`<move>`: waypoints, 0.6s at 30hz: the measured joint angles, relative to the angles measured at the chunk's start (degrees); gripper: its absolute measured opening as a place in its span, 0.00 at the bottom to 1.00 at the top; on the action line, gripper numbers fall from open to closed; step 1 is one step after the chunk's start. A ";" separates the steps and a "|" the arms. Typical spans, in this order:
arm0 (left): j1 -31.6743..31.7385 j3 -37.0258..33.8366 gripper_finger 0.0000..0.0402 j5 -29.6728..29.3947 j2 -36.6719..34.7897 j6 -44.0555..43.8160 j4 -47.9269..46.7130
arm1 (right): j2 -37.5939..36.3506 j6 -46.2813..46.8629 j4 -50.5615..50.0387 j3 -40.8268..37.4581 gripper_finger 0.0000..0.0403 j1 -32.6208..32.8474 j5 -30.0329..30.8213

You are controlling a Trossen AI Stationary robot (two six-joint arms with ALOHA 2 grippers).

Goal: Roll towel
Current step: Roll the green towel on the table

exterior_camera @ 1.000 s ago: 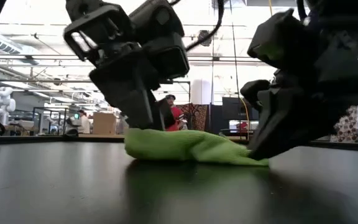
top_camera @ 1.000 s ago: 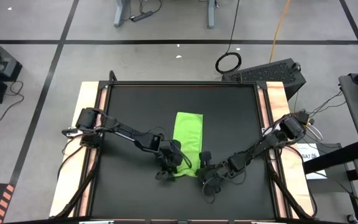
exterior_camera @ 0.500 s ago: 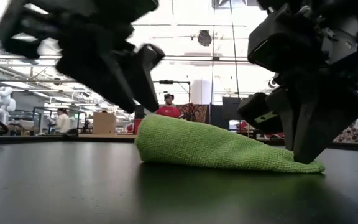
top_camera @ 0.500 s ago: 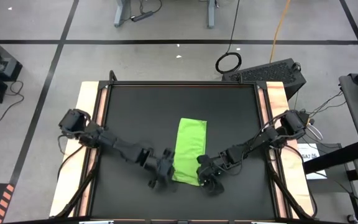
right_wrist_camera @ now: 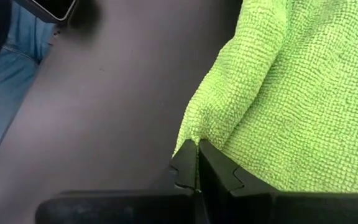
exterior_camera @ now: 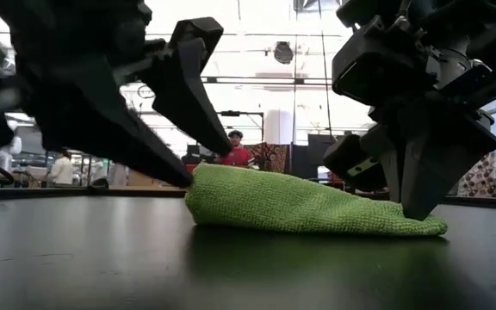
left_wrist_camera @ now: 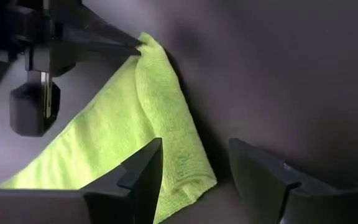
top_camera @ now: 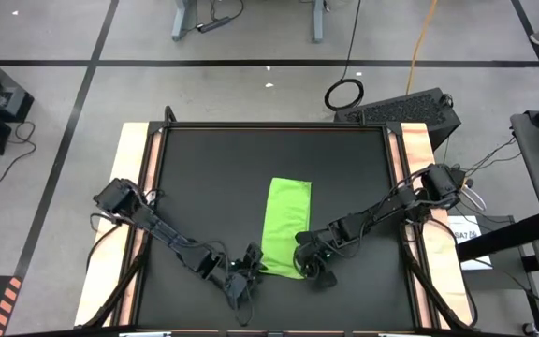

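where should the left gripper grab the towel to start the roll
At the towel's free near corner on the left side. The towel lies as a long folded strip, and the right gripper already pinches the other near corner. The open left gripper should probably come in low from the near edge, fingers straddling that thick folded corner.

A big robotics lab: a white humanoid robot (exterior_camera: 3,138) at far left, ceiling strip lights (exterior_camera: 257,80) at upper centre, people (exterior_camera: 236,150) standing mid-frame, cables (top_camera: 344,94) on the taped floor (top_camera: 54,94).

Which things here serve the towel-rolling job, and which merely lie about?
Job: towel; right gripper, shut on its near corner; left gripper, open beside the other near corner.
Lying about: keyboard on the desk, cable coil on the floor.
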 joint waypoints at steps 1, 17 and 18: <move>-0.14 0.00 0.47 -0.85 0.63 1.13 0.25 | 0.00 0.14 0.01 0.00 0.00 -0.01 -0.11; 2.91 0.22 0.47 0.10 5.60 1.43 1.77 | -0.10 0.41 0.18 0.00 0.00 0.01 -0.11; 3.43 0.22 0.47 1.08 5.63 0.47 1.76 | -0.11 0.41 0.19 0.00 0.00 0.01 -0.11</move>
